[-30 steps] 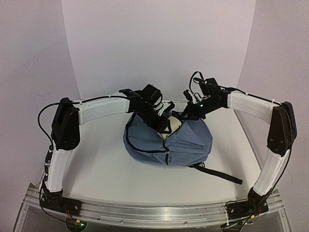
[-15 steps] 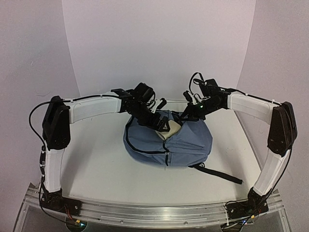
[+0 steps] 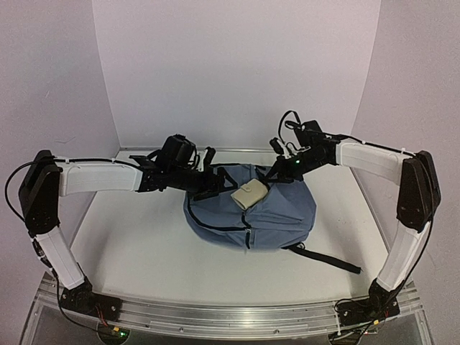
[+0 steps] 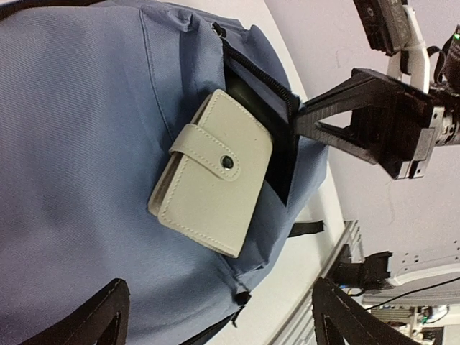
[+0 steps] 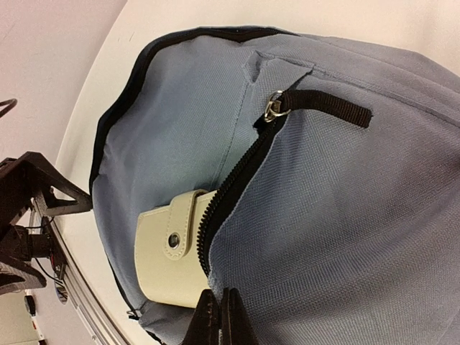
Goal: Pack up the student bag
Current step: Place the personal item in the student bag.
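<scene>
The slate-blue student bag (image 3: pixel 277 215) lies in the middle of the table, its zipped opening facing up. A cream wallet (image 3: pixel 249 195) with a snap tab sits half inside that opening (image 4: pixel 215 180), its outer part resting on the fabric (image 5: pixel 169 262). My left gripper (image 3: pixel 212 175) hovers just left of the wallet, open and holding nothing, its fingertips (image 4: pixel 108 316) wide apart above the bag (image 4: pixel 79 144). My right gripper (image 3: pixel 277 172) is shut on the fabric edge of the bag's opening (image 5: pixel 219 320) and holds it up beside the zipper.
A black strap (image 3: pixel 327 260) trails from the bag toward the front right. A metal zipper pull (image 5: pixel 273 108) hangs at the top end of the opening. White walls stand behind and at both sides of the table (image 3: pixel 136 244).
My left gripper has let go of the wallet and drawn back to the left, away from the opening. The wallet now rests in the opening. My right gripper has held still.
</scene>
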Available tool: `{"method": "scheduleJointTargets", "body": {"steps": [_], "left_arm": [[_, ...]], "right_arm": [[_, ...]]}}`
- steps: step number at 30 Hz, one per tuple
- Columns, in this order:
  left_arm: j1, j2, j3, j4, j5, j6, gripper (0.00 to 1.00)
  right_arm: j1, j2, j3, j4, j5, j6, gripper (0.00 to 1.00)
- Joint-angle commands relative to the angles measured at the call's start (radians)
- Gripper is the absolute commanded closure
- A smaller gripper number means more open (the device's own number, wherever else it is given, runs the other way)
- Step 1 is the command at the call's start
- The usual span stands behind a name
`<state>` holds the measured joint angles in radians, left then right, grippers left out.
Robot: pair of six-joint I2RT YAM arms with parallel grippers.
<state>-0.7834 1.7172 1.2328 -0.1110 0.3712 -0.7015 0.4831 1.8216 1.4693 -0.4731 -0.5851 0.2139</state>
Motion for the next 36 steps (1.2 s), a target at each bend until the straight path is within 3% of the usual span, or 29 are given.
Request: {"method": "scheduleJointTargets", "body": {"steps": [1, 7, 14, 19, 25, 32, 36], "left_arm": [[0.005, 0.056, -0.018, 0.270, 0.087, -0.136, 0.16], [0.030, 0.139, -0.005, 0.330, 0.092, -0.228, 0.28], [0.030, 0.161, 0.006, 0.260, 0.062, -0.235, 0.33], [0.029, 0.233, 0.027, 0.307, 0.128, -0.263, 0.35], [0.027, 0.300, 0.033, 0.477, 0.250, -0.314, 0.47], [0.024, 0.245, -0.011, 0.551, 0.251, -0.309, 0.56], [0.022, 0.239, -0.006, 0.543, 0.255, -0.297, 0.69]], "right_arm": [[0.031, 0.055, -0.023, 0.013, 0.015, -0.040, 1.00], [0.040, 0.104, -0.046, 0.013, 0.088, -0.081, 1.00], [0.040, 0.137, -0.062, 0.012, 0.135, -0.100, 1.00], [0.040, 0.152, -0.063, 0.013, 0.134, -0.100, 1.00], [0.041, 0.148, -0.062, 0.012, 0.134, -0.100, 1.00], [0.041, 0.130, -0.063, 0.011, 0.116, -0.089, 1.00], [0.040, 0.121, -0.052, 0.010, 0.108, -0.086, 1.00]]}}
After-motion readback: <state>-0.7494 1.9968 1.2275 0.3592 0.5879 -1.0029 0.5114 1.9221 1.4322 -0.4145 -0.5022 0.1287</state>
